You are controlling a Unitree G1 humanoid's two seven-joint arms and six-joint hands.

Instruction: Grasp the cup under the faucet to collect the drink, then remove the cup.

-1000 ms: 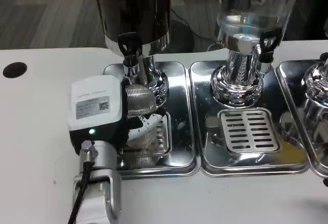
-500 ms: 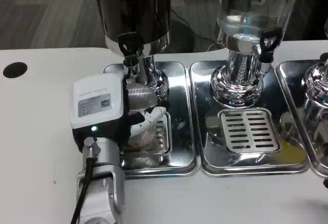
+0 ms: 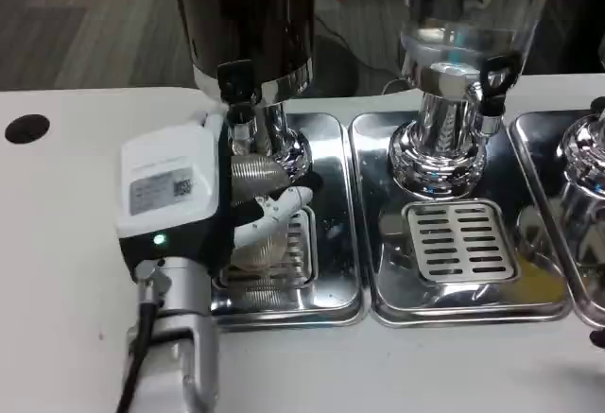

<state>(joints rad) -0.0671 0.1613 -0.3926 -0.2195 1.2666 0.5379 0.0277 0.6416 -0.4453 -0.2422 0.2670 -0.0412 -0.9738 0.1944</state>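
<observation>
The white and black fingers (image 3: pixel 274 213) of the left hand (image 3: pixel 194 200) are opening around the ribbed, clear plastic cup (image 3: pixel 253 207). The cup shows horizontal ridges around its body; its upper part looks grey-silver and its lower part pale beige, and whether it holds any liquid cannot be determined. The cup sits directly within the curl of the fingers, upright, with its mouth just below the chrome faucet with a black lever (image 3: pixel 238 101) of the dark drink dispenser (image 3: pixel 248 16). Below the fingers and the cup lies the slotted drip grate (image 3: pixel 284 266) set in the leftmost polished steel tray (image 3: pixel 331 233). The tray rests on the white counter (image 3: pixel 66 243). To the right of the fingers, well apart, stands a clear-tank dispenser with a chrome base (image 3: pixel 452 73) above a second slotted grate (image 3: pixel 461 240).
</observation>
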